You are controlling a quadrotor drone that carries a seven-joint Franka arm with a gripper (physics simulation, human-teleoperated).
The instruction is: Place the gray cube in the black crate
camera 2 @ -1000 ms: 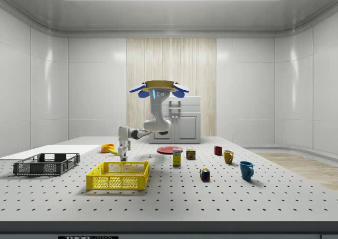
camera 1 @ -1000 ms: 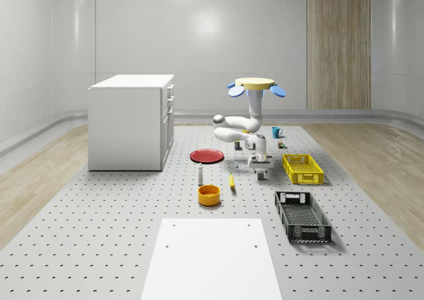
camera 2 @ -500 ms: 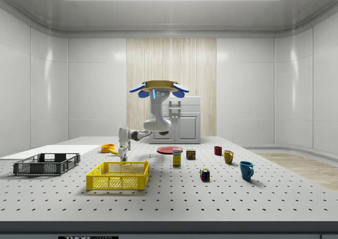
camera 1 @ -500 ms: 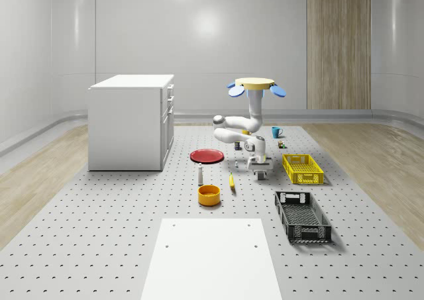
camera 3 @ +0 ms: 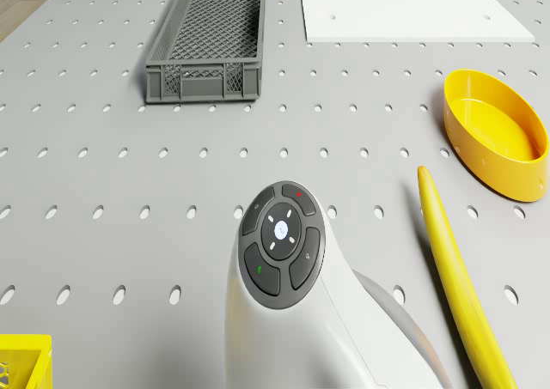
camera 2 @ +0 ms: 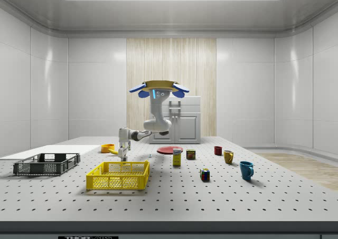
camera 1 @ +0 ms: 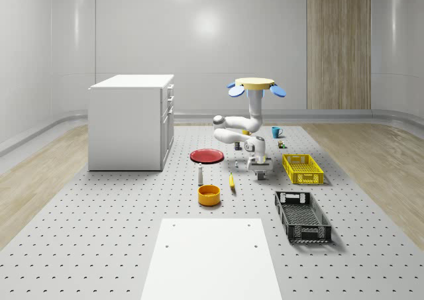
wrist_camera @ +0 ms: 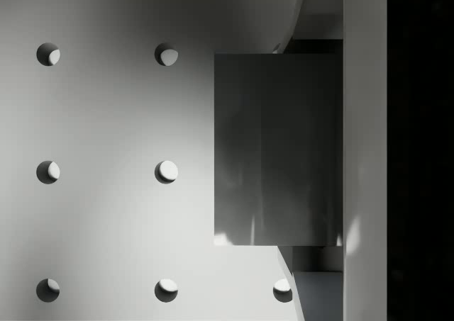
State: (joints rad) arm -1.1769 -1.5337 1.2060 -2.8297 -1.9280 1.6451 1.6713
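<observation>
gray cube [wrist_camera: 278, 149] | our gripper [camera 1: 262, 174] low over it, jaw state we cannot tell | drone [camera 1: 256, 85] hovers above | step: grasping | next: lift, carry nearer to black crate [camera 1: 302, 216]

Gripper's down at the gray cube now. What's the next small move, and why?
Probably lift straight up a little before carrying. The drone hovers over the table, and the gripper is low at the gray cube, which sits against a finger. The black crate lies apart from it, walls raised, so height comes first. Whether the grip is closed, I cannot tell.
</observation>
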